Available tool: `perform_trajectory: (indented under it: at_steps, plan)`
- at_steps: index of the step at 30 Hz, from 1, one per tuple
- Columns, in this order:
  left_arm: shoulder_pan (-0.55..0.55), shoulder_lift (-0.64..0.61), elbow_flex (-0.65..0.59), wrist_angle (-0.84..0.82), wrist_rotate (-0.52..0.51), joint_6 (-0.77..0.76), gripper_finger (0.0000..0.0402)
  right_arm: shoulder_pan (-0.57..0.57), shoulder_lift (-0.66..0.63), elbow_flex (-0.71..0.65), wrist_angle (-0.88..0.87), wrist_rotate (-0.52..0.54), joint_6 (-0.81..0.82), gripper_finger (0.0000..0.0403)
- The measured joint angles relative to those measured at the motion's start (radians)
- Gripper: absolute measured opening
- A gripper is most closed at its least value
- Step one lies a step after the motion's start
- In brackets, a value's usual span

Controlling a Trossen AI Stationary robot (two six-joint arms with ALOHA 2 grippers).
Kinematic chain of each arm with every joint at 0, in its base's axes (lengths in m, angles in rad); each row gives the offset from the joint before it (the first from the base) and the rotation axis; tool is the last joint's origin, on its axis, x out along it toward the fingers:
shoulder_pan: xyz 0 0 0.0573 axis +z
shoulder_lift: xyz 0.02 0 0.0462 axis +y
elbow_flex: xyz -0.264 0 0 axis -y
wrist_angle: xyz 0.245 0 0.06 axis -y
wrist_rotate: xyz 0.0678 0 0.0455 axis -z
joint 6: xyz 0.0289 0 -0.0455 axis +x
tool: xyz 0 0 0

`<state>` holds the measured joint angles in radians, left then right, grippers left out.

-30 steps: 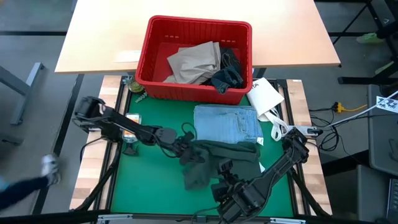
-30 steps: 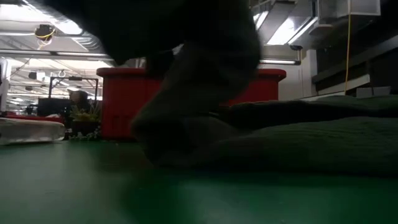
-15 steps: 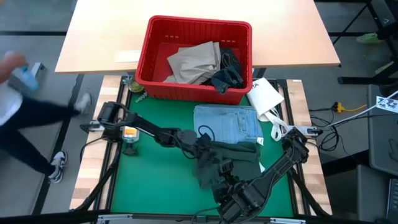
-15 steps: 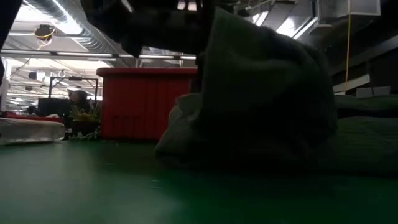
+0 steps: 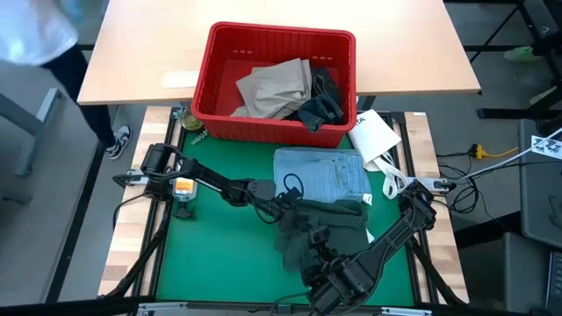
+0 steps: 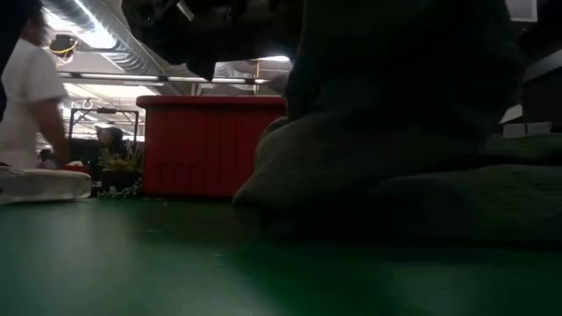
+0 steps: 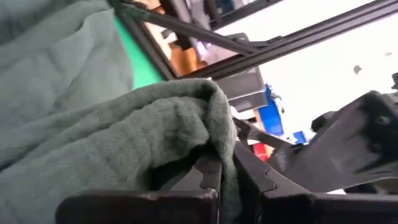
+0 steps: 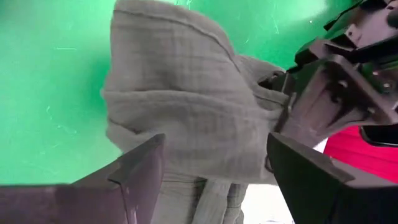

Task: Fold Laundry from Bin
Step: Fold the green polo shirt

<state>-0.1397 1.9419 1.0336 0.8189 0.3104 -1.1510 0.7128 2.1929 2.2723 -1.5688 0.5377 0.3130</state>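
Note:
A dark green garment [image 5: 327, 224] lies bunched on the green mat [image 5: 211, 254], just in front of a light blue garment [image 5: 320, 174] folded flat. My left gripper [image 5: 287, 207] reaches in from the left and is shut on the green garment's left part [image 7: 155, 124]. My right gripper [image 5: 318, 239] hovers open over the same garment's near part [image 8: 180, 106], touching nothing. The red bin [image 5: 277, 83] stands on the far side and holds tan trousers [image 5: 277, 88] and dark denim [image 5: 320, 101]. My left gripper pinches a folded edge of the dark green garment [image 7: 222, 163] between its two fingers [image 7: 254, 177]. The fingers come in level from the table's left. The pinched cloth is raised and drapes over the fingers in a hump, and the rest of the garment lies on the mat.
A white packet [image 5: 373, 133] lies at the mat's far right, beside cables [image 5: 413, 183]. An orange-marked object [image 5: 183, 187] sits under the left arm. A person [image 5: 35, 31] walks past the table's far left. Bare mat lies at the near left.
My left gripper has gone toward the table's right edge and slightly down, staying shut on the green garment. The garment's left part has been drawn rightward with it and now heaps over the rest, which has stayed in place. The person has walked along the table's left side.

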Motion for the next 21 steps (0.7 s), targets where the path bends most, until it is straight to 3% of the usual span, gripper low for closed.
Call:
perform_trajectory:
  at_steps: [6, 16, 21]
  plan:
    - [-0.002, 0.0, 0.0, 0.011, -0.041, 0.003, 0.0012, 0.0, 0.001, 0.0, 0.0, 0.0, 0.0, 0.028]
    - [-0.028, 0.015, 0.0, -0.042, -0.28, 0.201, 0.0012, 0.0, 0.002, 0.0, 0.0, 0.0, -0.003, 0.028]
    - [-0.028, 0.029, 0.0, -0.043, -0.317, 0.219, 0.0012, 0.0, 0.002, 0.0, -0.001, 0.0, -0.003, 0.028]
